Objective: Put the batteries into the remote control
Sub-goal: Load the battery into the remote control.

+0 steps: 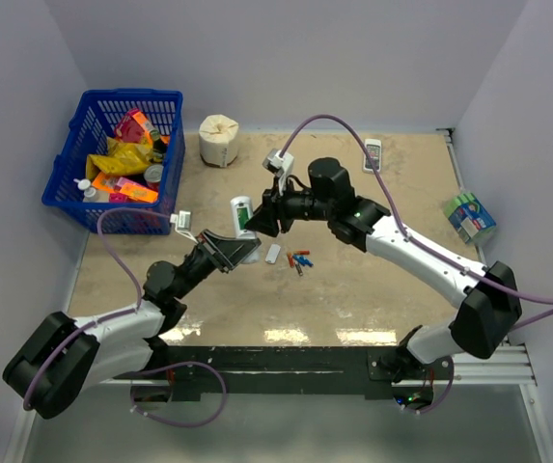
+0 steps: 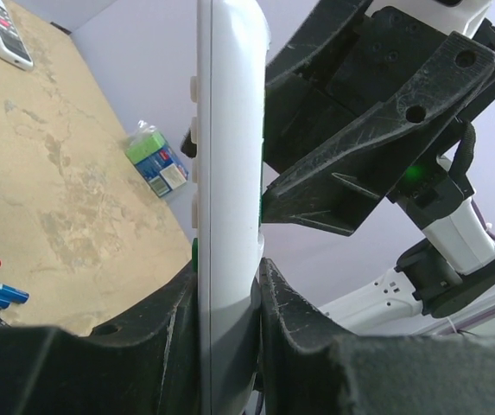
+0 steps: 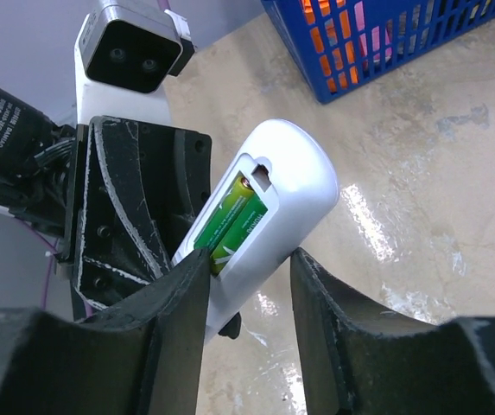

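Two green batteries (image 3: 234, 220) seated in the bay, cover off.
My left claw (image 2: 226, 270) is clenched on the remote control (image 2: 228, 173), holding it upright in the air over the middle of the worktop (image 1: 373, 280). My right claw (image 3: 251, 256) straddles its upper end by the open bay; can't tell if it grips. The remote is slim and white, and its bay looks full. Left to do, I'd judge: refit the small white cover (image 1: 272, 254) lying just left of the loose coloured batteries (image 1: 298, 259).
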Available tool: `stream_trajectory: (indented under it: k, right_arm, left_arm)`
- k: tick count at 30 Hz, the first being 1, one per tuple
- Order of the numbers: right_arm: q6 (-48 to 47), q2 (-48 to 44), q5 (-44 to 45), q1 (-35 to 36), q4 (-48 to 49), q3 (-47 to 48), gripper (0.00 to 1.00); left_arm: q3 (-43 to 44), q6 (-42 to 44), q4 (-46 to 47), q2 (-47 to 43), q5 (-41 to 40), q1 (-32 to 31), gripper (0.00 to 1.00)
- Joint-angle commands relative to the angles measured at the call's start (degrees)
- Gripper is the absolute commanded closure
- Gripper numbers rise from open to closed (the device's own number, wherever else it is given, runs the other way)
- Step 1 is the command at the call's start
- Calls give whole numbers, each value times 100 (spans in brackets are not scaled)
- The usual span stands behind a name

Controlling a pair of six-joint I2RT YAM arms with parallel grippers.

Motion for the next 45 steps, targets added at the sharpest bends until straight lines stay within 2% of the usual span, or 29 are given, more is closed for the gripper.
stream_trajectory:
  k: [1, 5, 8, 10, 14, 19, 29, 33, 36, 37, 39, 43, 45]
  right_arm:
    - [-55, 72, 73, -9, 225, 220, 52]
    - [-46, -34, 389, -53, -38, 405, 41]
    - [-90, -174, 407, -62, -118, 441, 30]
    - [-90, -183, 259, -62, -100, 414, 21]
    - [67, -70, -40, -53, 40, 353, 16]
    - [261, -25, -50, -35, 322, 159, 17]
    - [217, 230, -24, -44, 234, 1, 24]
    - [244, 282, -129, -44, 313, -52, 31]
    - [253, 309, -147, -35, 348, -61, 41]
    - [244, 318, -147, -44, 357, -69, 48]
    - [244, 344, -147, -44, 374, -60, 53]
    - [261, 397, -155, -35, 392, -52, 53]
    - [305, 362, -199, -35, 410, -52, 44]
  left_arm:
    - [169, 201, 349, -260, 229, -24, 100]
    - [116, 683, -362, -541, 54, 117, 100]
    - [159, 1140, -1266, -831, 1, 205, 100]
    - [221, 1264, -1427, -955, 18, 205, 100]
    - [291, 1362, -1454, -938, 158, 214, 100]
    - [344, 1239, -1199, -780, 308, 214, 100]
    - [353, 1107, -839, -700, 466, 214, 100]
    - [406, 1133, -803, -665, 545, 205, 100]
    - [432, 1133, -707, -621, 616, 205, 100]
    - [441, 1142, -689, -595, 633, 214, 100]
    - [476, 1168, -645, -569, 721, 205, 100]
    - [494, 1186, -610, -551, 774, 214, 100]
    - [511, 1186, -662, -560, 765, 214, 100]
